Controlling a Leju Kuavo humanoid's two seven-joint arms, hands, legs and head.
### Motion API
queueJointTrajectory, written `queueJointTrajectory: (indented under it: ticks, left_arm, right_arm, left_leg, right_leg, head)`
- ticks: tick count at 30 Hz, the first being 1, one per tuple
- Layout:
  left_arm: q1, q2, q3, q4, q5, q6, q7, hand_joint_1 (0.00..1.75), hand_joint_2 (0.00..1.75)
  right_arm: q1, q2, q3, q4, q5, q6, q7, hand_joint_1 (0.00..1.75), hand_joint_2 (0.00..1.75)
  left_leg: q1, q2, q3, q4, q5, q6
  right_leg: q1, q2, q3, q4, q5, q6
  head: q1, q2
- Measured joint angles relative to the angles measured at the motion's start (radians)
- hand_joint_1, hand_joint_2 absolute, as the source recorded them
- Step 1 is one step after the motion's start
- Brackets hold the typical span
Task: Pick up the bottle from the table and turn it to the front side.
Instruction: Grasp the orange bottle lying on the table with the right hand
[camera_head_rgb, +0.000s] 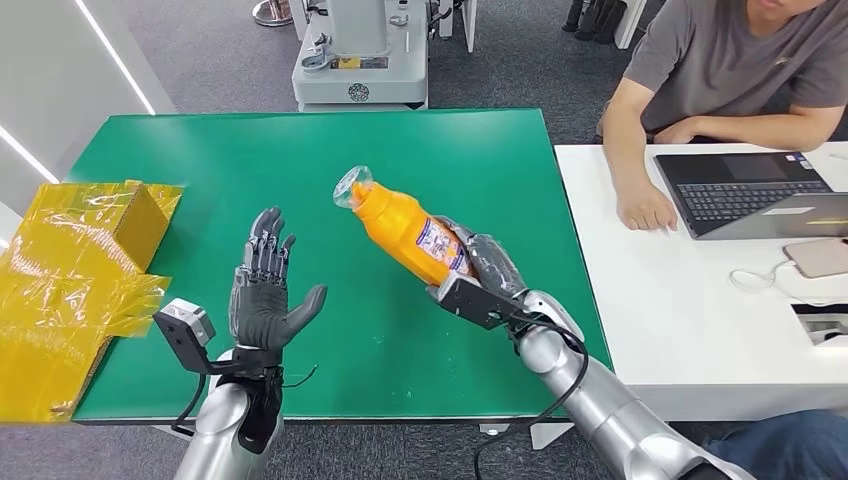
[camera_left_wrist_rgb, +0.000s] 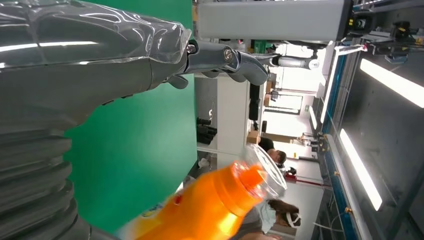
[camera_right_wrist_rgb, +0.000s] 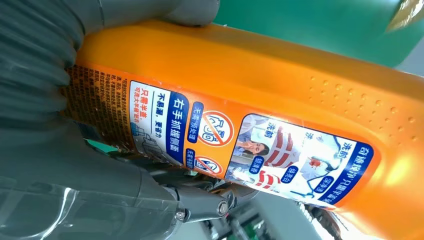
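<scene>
- Head view: my right robot hand (camera_head_rgb: 478, 268) is wrapped around the bottom end of the orange bottle (camera_head_rgb: 405, 231). The bottle is up in the air over the green surface (camera_head_rgb: 200, 160), tipped over, with its clear cap (camera_head_rgb: 351, 186) pointing up and away from me.
- My left robot hand (camera_head_rgb: 264, 288) is spread wide, palm facing away from me, holding nothing. It hangs near the bottle but is not touching it.
- In the right wrist view I see the label (camera_right_wrist_rgb: 250, 145) with small writing and little pictures. I think this is the back label, so the front may not be facing out yet. I cannot be sure.
- The bottle could slip. I only hold one end, and the long, heavy part sticks far out. If I turn it fast, it may slide out and fall on the surface.
- The plastic looks smooth and shiny, so my fingers may not grip it well.
- If I bring my left robot hand in to help, I might bump the cap end and knock the bottle loose.
- If it falls, it could roll toward the yellow taped box or off the edge.
- A person (camera_head_rgb: 720, 70) sits at the white desk (camera_head_rgb: 680, 320) close by, with a laptop (camera_head_rgb: 750, 190). A wide swing could go that way.
</scene>
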Motion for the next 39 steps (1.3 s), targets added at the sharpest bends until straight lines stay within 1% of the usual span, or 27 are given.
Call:
queueJointTrajectory:
  ticks: [4,10,18,24,27,33,39]
  left_arm:
    - [-0.012,0.001,-0.002,0.005,0.000,-0.005,0.005,0.00,1.75]
    - [-0.025,0.001,-0.003,0.018,0.008,-0.020,0.015,0.00,1.75]
    - [-0.032,0.000,-0.003,0.037,0.037,-0.040,0.022,0.00,1.75]
    - [-0.036,0.001,-0.003,0.044,0.056,-0.047,0.028,0.00,1.75]
    - [-0.038,0.001,-0.003,0.046,0.056,-0.047,0.028,0.00,1.75]
    - [-0.042,0.000,-0.003,0.050,0.057,-0.042,0.029,0.00,1.75]
    - [-0.043,0.000,-0.003,0.055,0.058,-0.037,0.030,0.00,1.75]
  right_arm:
    - [-0.013,0.014,0.012,0.019,0.000,0.030,-0.014,1.75,1.75]
    - [-0.024,0.039,0.031,0.034,0.007,0.035,-0.070,1.75,1.75]
    - [-0.023,0.061,0.048,0.029,0.016,0.040,-0.075,1.75,1.75]
    - [-0.024,0.068,0.058,0.035,0.031,0.150,-0.033,1.75,1.75]
    - [-0.029,0.068,0.066,0.057,0.039,0.191,-0.033,1.75,1.75]
    - [-0.051,0.071,0.081,0.111,0.049,0.237,-0.047,1.75,1.75]
    - [-0.073,0.075,0.092,0.155,0.057,0.246,-0.058,1.75,1.75]
  left_leg:
    - [0.000,0.000,0.000,0.000,0.000,0.000]
    - [0.000,0.000,0.000,0.000,0.000,0.000]
    - [0.000,0.000,0.000,0.000,0.000,0.000]
    - [0.000,0.000,0.000,0.000,0.000,0.000]
    - [0.000,0.000,0.000,0.000,0.000,0.000]
    - [0.000,0.000,0.000,0.000,0.000,0.000]
    - [0.000,0.000,0.000,0.000,0.000,0.000]
  right_leg:
    - [0.000,0.000,0.000,0.000,0.000,0.000]
    - [0.000,0.000,0.000,0.000,0.000,0.000]
    - [0.000,0.000,0.000,0.000,0.000,0.000]
    - [0.000,0.000,0.000,0.000,0.000,0.000]
    - [0.000,0.000,0.000,0.000,0.000,0.000]
    - [0.000,0.000,0.000,0.000,0.000,0.000]
    - [0.000,0.000,0.000,0.000,0.000,0.000]
  head:
    - [0.000,0.000]
    - [0.000,0.000]
    - [0.000,0.000]
    - [0.000,0.000]
    - [0.000,0.000]
    - [0.000,0.000]
    - [0.000,0.000]
